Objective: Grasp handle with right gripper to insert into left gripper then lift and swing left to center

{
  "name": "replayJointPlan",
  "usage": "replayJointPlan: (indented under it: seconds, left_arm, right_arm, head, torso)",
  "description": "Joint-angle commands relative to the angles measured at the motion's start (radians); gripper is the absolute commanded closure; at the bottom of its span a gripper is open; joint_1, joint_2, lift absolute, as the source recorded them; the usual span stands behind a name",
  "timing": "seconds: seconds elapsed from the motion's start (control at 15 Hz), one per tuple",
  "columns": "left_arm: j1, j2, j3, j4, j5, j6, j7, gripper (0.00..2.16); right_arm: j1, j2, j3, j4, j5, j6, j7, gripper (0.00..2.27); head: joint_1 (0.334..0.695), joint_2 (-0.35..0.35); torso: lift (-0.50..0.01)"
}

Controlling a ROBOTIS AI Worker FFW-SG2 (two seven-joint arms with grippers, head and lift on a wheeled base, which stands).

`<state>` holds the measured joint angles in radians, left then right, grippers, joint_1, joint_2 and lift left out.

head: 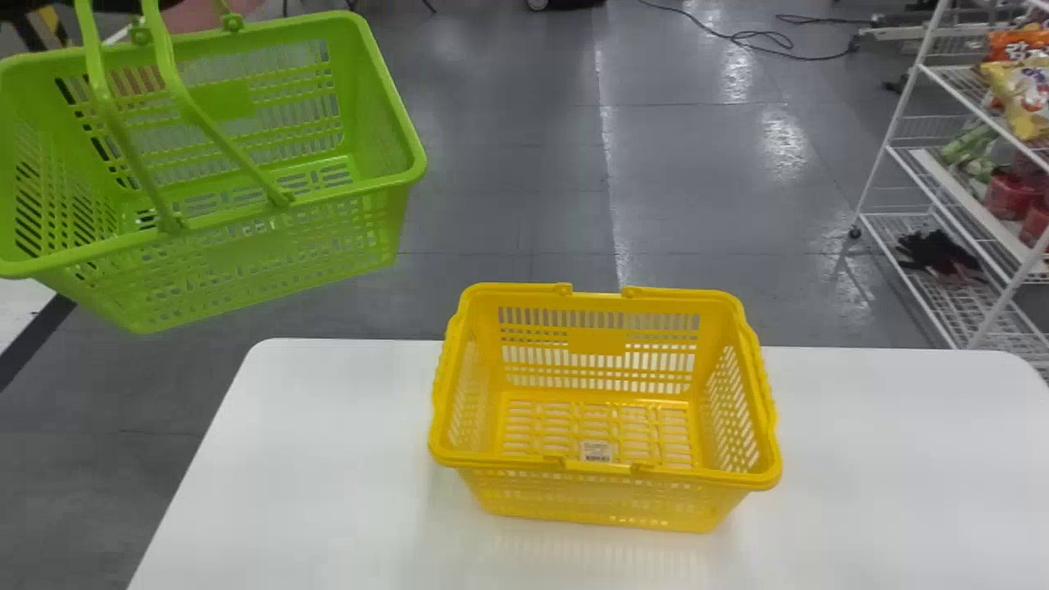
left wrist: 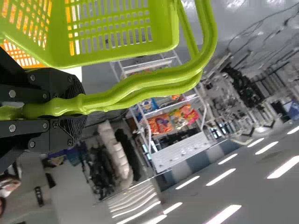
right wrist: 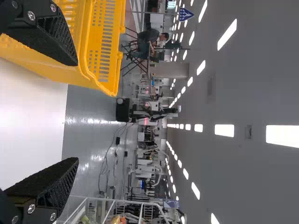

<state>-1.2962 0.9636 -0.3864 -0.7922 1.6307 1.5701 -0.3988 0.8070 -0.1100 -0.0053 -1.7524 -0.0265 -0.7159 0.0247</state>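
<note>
Black fingers, two to a gripper, are nearest the wrist cameras. The right gripper is spread wide, with nothing between its pair; the yellow basket shows beyond them. The left gripper is closed around green handles, two of them, gripped together side by side.

One white table comes next, with the one yellow basket standing upright on it, right of the green one. Its two handles are folded down, one along each end of the rim, and one small label lies inside on its bottom. That makes two baskets in all: the green basket hangs from its two raised handles, up in the air at the head view's upper left, turned askew to the yellow one and apart from it.

Farther off, past the table on the right, is one white rack with three shelves in sight. Two snack bags, one orange and one yellow, lie on the upper shelf. Cables trail over the grey floor beyond.
</note>
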Motion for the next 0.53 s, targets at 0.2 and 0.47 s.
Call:
replayJointPlan:
  seconds: [0.2,0.47]
  left_arm:
    - [0.474,0.187,0.426,-0.185,0.060,0.001,-0.012,2.13]
    - [1.022,0.204,0.900,-0.401,0.118,0.001,-0.014,2.13]
  right_arm:
    - [0.003,0.004,-0.030,0.001,-0.026,-0.009,0.023,0.08]
    - [0.003,0.004,-0.041,-0.001,-0.032,-0.006,0.024,0.08]
  head:
    - [0.690,0.243]
    - [0.695,0.308]
  torso:
    - [-0.093]
    - [-0.093]
